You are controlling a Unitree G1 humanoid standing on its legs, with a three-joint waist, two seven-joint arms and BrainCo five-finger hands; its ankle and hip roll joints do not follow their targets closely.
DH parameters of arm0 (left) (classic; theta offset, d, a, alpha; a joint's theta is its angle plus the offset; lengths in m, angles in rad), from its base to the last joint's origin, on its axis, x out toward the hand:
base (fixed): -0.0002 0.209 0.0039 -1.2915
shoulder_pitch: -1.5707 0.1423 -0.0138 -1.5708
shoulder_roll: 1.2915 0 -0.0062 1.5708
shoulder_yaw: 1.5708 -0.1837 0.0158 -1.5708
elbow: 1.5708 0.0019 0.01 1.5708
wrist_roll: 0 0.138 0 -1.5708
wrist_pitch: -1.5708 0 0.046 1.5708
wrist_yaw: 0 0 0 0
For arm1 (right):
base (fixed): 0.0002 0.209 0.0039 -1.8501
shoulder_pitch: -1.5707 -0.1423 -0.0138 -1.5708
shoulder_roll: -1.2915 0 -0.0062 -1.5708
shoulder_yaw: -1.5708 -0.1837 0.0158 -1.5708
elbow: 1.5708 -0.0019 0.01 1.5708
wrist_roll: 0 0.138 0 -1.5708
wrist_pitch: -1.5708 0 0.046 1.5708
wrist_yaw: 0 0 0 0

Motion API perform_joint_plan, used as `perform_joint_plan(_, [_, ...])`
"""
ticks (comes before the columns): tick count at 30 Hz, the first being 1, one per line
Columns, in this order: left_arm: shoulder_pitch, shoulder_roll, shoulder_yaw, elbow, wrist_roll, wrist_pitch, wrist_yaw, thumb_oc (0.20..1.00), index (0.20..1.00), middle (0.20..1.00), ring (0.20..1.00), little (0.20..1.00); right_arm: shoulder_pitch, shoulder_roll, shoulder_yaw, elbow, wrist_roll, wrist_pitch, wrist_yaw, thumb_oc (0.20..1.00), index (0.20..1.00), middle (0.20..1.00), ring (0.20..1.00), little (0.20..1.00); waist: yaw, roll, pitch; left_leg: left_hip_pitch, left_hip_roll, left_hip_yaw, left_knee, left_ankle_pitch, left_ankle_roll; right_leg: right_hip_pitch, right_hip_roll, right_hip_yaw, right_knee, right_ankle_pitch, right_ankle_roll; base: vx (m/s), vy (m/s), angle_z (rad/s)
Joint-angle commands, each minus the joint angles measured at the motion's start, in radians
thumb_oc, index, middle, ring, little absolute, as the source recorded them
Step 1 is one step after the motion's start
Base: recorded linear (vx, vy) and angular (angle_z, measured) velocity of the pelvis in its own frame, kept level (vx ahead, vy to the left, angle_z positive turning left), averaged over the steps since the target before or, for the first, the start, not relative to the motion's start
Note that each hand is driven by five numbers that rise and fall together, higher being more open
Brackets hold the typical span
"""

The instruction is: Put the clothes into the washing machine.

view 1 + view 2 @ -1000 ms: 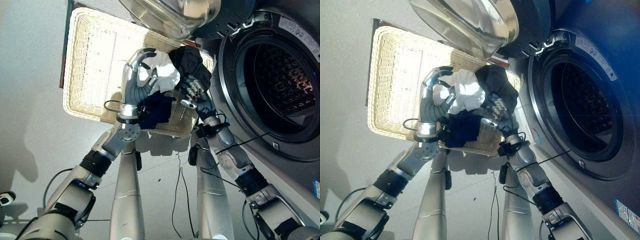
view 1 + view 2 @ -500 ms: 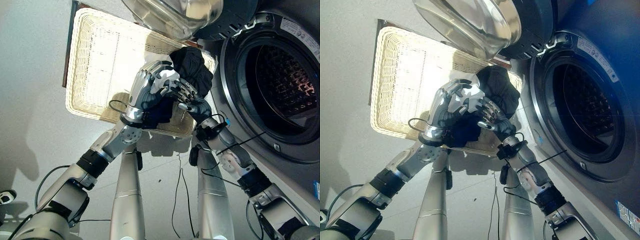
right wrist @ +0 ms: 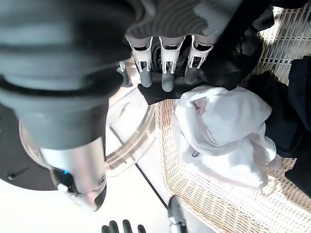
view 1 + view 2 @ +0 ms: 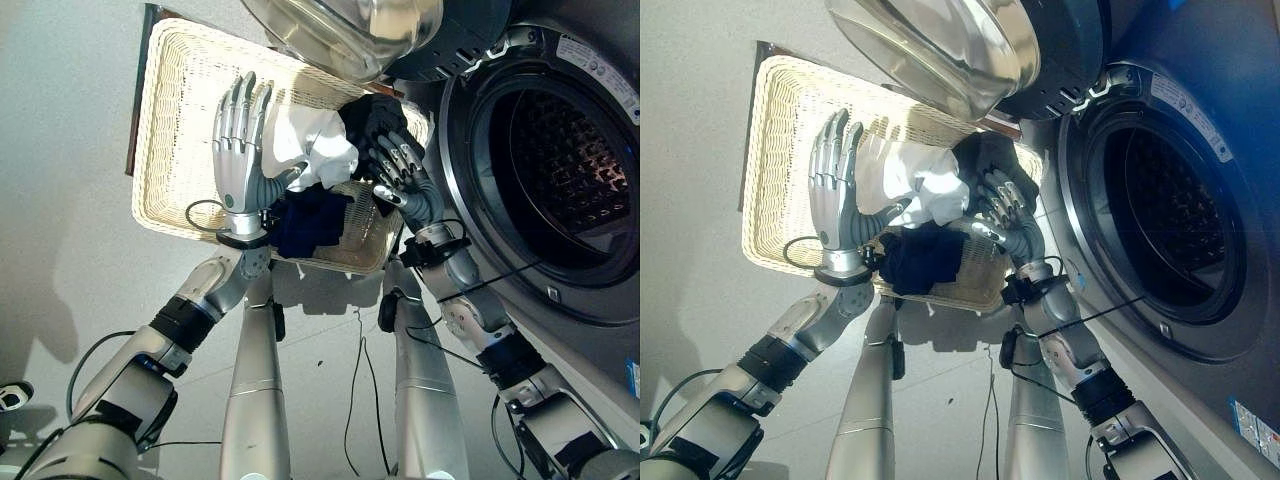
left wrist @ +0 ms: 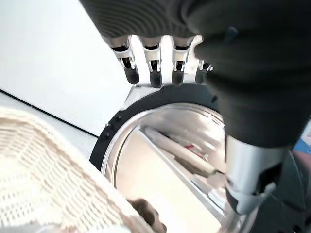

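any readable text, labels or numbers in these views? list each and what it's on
Nothing can be read as text.
White label strip on the washing machine front, above the drum opening: print too small to read.
Blue sticker low on the washer front: print too small and partly cut off.
Wicker basket, white garment, dark clothes, left hand and right hand: no print visible.

Pale grey floor (image 4: 70,200), bearing a cream wicker basket (image 4: 190,120) pushed up beside the washing machine (image 4: 560,170). Inside the basket, at the end nearest the machine: white garment (image 4: 315,145), black garment (image 4: 375,115), dark navy garment (image 4: 310,222).
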Motion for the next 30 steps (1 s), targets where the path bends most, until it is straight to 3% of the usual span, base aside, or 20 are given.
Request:
perform_joint_plan(1, [-0.035, -0.017, 0.033, 0.009, 0.032, 0.01, -0.008, 1.0, 1.0, 1.0, 1.0, 1.0, 0.02, 0.01, -0.007, -0.122, -0.04, -0.034, 0.005, 1.0, 1.0, 1.0, 1.0, 1.0, -0.007, -0.009, -0.01, -0.024, -0.079, -0.029, 0.016, 0.049, 0.102, 0.049, 0.043, -0.032, -0.034, 0.054, 0.013, 0.0, 0.0, 0.0])
perform_joint_plan(12, [-0.116, -0.015, -0.066, 0.194, -0.141, 0.007, -0.281, 1.0, 1.0, 1.0, 1.0, 1.0, -0.02, -0.004, 0.006, -0.072, -0.02, -0.033, 0.036, 1.0, 1.0, 1.0, 1.0, 1.0, -0.026, -0.011, -0.01, -0.022, -0.069, -0.004, 0.013, 0.06, 0.096, 0.05, 0.048, -0.025, -0.037, 0.06, 0.016, 0.0, 0.024, -0.02])
perform_joint_plan(30, [-0.259, -0.084, -0.131, 0.566, -0.275, 0.018, -0.441, 1.0, 1.0, 1.0, 1.0, 1.0, -0.119, 0.017, 0.068, 0.064, 0.017, -0.075, 0.071, 1.0, 1.0, 1.0, 1.0, 1.0, -0.057, -0.032, -0.01, -0.024, -0.059, 0.02, 0.018, 0.066, 0.088, 0.048, 0.057, -0.013, -0.045, 0.063, 0.012, 0.0, 0.008, -0.02])
